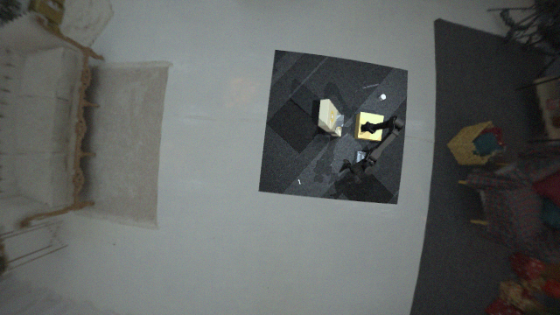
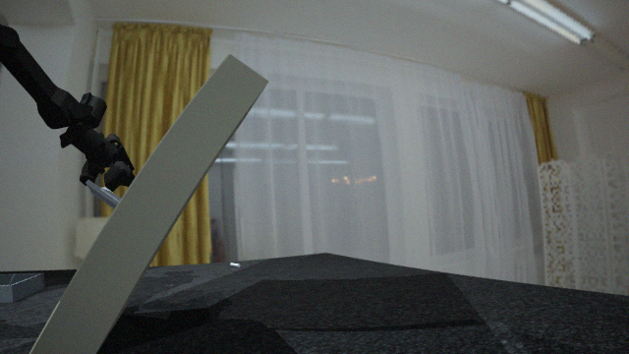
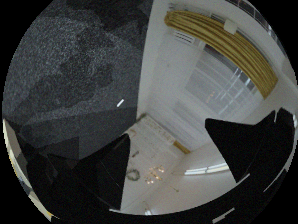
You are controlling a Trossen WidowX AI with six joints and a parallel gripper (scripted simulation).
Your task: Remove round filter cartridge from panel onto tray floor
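The service panel (image 1: 325, 115) (image 2: 162, 197) is a cream slab, leaning, seen edge-on in the exterior view. On its face in the top view are an orange ring (image 1: 332, 116) and a small round beige part (image 1: 339, 129); the slots are too small to see, and I cannot tell which part is the cartridge. The tray (image 1: 360, 156) (image 2: 26, 289) is small and grey, beside the arm; its floor is partly hidden. My gripper (image 1: 343, 166) (image 2: 104, 178) (image 3: 169, 131) is open, fingers wide apart with nothing between them, raised above the table on the tray's side, away from the panel.
The arm stands by a yellow block (image 1: 363, 134) on the dark table (image 1: 284, 175). A grey-blue plate (image 1: 339, 120) (image 2: 100, 193) juts from the panel's front. A small white cylinder (image 1: 382, 96) stands at one side; a small white piece (image 1: 299, 181) (image 2: 235, 265) (image 3: 120, 103) lies at another.
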